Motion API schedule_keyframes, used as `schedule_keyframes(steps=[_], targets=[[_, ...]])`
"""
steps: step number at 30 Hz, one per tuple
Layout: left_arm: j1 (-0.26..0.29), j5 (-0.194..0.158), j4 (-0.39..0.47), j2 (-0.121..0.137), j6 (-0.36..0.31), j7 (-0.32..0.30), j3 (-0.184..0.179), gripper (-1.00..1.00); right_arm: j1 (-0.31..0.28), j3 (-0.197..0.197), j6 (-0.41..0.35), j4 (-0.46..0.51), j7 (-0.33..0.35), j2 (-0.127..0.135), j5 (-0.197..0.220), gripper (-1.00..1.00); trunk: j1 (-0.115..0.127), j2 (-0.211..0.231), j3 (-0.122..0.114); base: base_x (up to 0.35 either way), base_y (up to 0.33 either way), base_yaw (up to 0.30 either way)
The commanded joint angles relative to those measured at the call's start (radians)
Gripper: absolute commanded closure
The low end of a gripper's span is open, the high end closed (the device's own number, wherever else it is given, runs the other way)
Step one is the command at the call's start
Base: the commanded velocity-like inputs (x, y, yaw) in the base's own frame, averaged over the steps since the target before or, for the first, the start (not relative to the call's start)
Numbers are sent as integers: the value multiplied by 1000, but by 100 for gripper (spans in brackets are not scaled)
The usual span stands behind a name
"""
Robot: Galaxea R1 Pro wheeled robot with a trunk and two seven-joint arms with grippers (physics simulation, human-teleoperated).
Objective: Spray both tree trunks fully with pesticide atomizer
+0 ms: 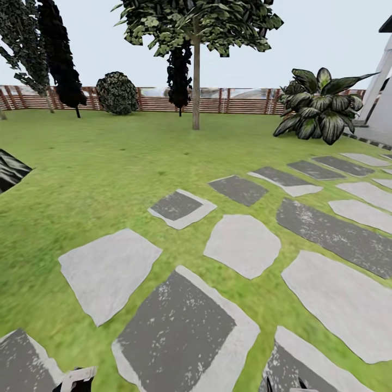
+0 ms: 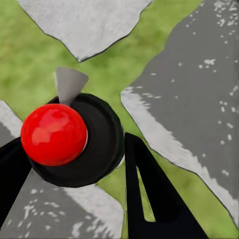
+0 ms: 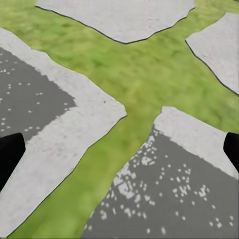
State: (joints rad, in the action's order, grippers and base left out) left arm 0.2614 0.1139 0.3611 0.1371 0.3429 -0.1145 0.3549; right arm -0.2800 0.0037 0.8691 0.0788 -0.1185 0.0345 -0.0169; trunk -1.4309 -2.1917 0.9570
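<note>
In the left wrist view, the pesticide atomizer (image 2: pixel 102 142) is seen from above: a dark round body with a red ball top (image 2: pixel 54 134) and a grey nozzle (image 2: pixel 68 83). My left gripper (image 2: pixel 69 149) is shut on it, one black finger (image 2: pixel 149 199) on each side. My right gripper (image 3: pixel 119 149) is open above grass and paving, with nothing between its fingertips (image 3: pixel 10 152). A tree with a straight pale trunk (image 1: pixel 196 92) and a leafy crown stands far ahead on the lawn, near the fence. A bit of the left gripper (image 1: pixel 76 378) shows at the head view's bottom edge.
Grey stepping stones (image 1: pixel 242 245) spread across the green grass (image 1: pixel 98 163) ahead and to the right. A brown slat fence (image 1: pixel 234 101) closes the back. Dark conifers (image 1: pixel 62 60) and a round bush (image 1: pixel 117 93) stand at back left. A broad-leaved plant (image 1: pixel 318 106) and a white wall (image 1: pixel 381 92) are at right.
</note>
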Motion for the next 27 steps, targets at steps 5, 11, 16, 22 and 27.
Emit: schedule_keyframes(steps=[5,11,16,22,27], targets=[[1,10,-1,-1,4,-5,9,100,-1,1,2,-1,-4,0,-2,-100,0,0,1,340,0,0],[1,10,-1,-1,4,-5,9,100,-1,1,2,-1,-4,0,-2,-100,0,0,1,340,0,0],[1,11,-1,-1,4,-5,9,100,-1,1,2,-1,-4,0,-2,-100,0,0,1,340,0,0],[1,10,-1,-1,4,-5,9,100,-1,1,2,-1,-4,0,-3,-100,0,0,1,340,0,0],[1,10,-1,-1,4,-5,9,100,-1,1,2,-1,-4,0,-3,-100,0,0,1,340,0,0]])
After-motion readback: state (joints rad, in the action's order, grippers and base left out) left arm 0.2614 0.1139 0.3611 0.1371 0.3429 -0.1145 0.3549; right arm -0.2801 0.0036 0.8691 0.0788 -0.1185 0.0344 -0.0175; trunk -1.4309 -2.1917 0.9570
